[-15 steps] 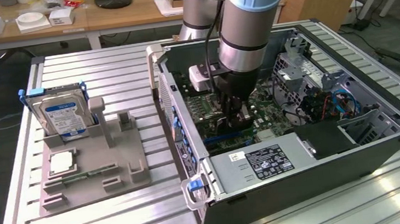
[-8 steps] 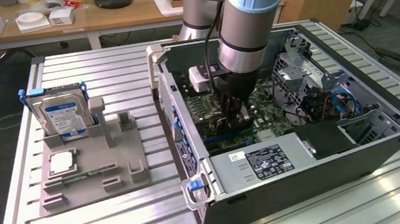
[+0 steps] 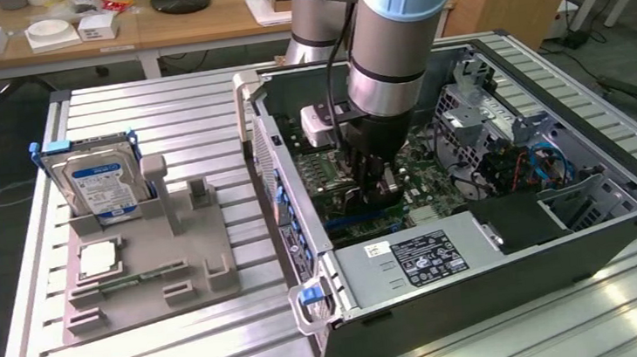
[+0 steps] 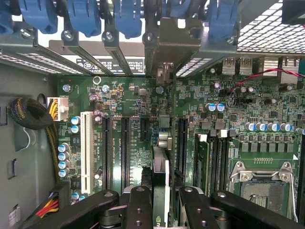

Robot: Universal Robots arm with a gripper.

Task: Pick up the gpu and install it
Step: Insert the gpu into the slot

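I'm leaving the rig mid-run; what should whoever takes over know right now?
Gripper: fingers shut on the gpu, held edge-on.
Position: arm reaches into the open computer case, card over the motherboard, near the black expansion slots.
Done: gpu picked up and carried into the case; hard drive sits in the grey holder tray outside the case.
Left: whether the card is seated can't be told; it is not yet released.

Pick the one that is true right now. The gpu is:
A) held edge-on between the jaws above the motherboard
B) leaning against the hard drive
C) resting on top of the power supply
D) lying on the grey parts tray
A: the wrist view shows the gpu gripped edge-on between the jaws of the gripper, above the green motherboard inside the computer case.
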